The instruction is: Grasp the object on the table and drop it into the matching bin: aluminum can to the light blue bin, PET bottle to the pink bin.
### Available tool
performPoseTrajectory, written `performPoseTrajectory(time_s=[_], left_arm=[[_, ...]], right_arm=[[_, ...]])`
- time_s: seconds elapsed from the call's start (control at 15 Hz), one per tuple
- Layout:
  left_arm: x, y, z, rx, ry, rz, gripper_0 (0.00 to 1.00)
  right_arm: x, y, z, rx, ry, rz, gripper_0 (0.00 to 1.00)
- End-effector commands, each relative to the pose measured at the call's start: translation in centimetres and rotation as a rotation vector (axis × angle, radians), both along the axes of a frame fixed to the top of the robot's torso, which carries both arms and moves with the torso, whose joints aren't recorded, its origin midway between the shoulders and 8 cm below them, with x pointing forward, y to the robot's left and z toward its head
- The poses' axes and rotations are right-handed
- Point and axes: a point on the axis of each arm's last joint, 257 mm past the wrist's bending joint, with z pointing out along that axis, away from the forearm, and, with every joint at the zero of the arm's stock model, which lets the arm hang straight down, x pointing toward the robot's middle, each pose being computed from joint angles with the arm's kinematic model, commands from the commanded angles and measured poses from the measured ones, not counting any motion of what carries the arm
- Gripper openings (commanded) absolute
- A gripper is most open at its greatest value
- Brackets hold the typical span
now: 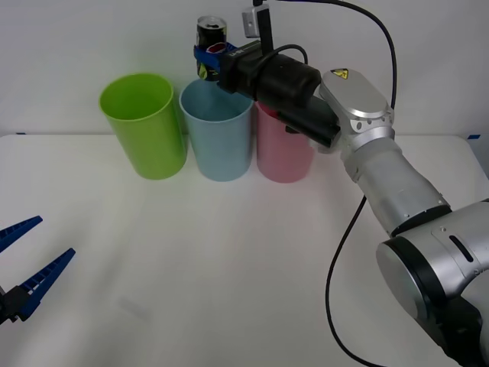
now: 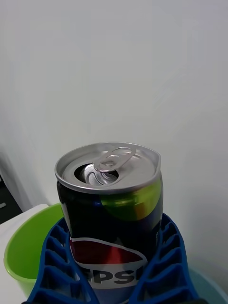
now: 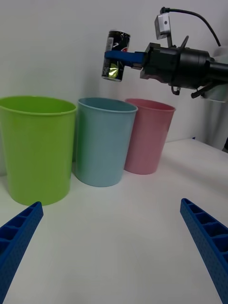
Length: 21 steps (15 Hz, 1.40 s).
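Note:
My right gripper point(image 1: 209, 56) is shut on the aluminum can point(image 1: 211, 34), a small dark can with a green-yellow patch, red marks and a silver pull-tab top point(image 2: 108, 166). It holds the can upright in the air, above the rim of the light blue bin point(image 1: 219, 138). The left wrist view shows the can point(image 3: 116, 55) hanging over that bin point(image 3: 103, 141). The pink bin point(image 1: 281, 153) stands just right of the blue one on the white table point(image 1: 229, 260). My left gripper point(image 1: 27, 264) rests open near the table's front left edge.
A lime green bin point(image 1: 145, 126) stands left of the blue one, all three in a row at the back of the table. My right arm point(image 1: 367, 153) reaches across above the pink bin, with a black cable looping over it.

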Motion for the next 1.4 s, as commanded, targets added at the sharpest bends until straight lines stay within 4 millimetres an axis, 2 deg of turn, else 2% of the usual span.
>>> performPoseTrajectory(time_s=[0.07, 0.13, 0.2, 0.27, 0.33, 0.6, 0.87, 1.2, 1.4], left_arm=[[0.0, 0.0, 0.0, 0.0, 0.0, 0.0, 1.0], [0.0, 0.0, 0.0, 0.0, 0.0, 0.0, 1.0], [0.0, 0.0, 0.0, 0.0, 0.0, 0.0, 1.0], [0.0, 0.0, 0.0, 0.0, 0.0, 0.0, 1.0], [0.0, 0.0, 0.0, 0.0, 0.0, 0.0, 1.0], [0.0, 0.0, 0.0, 0.0, 0.0, 0.0, 1.0], [0.0, 0.0, 0.0, 0.0, 0.0, 0.0, 1.0], [0.0, 0.0, 0.0, 0.0, 0.0, 0.0, 1.0], [0.0, 0.0, 0.0, 0.0, 0.0, 0.0, 1.0]], right_arm=[[-0.1, 0.2, 0.1, -0.007, -0.009, 0.001, 0.0], [-0.1, 0.3, 0.1, -0.01, -0.012, 0.002, 0.03], [-0.1, 0.2, 0.1, -0.012, -0.016, 0.0, 0.2], [-0.1, 0.2, 0.1, -0.015, -0.02, -0.001, 0.88], [-0.1, 0.2, 0.1, -0.019, -0.025, -0.002, 1.0], [0.0, -0.1, 0.0, -0.035, -0.039, -0.007, 1.0], [-0.3, -1.5, 0.0, -0.064, -0.056, 0.025, 1.0], [-2.9, -4.8, -1.8, -0.09, -0.06, 0.131, 1.0], [-5.2, -6.3, -3.0, -0.1, -0.07, 0.149, 1.0]])
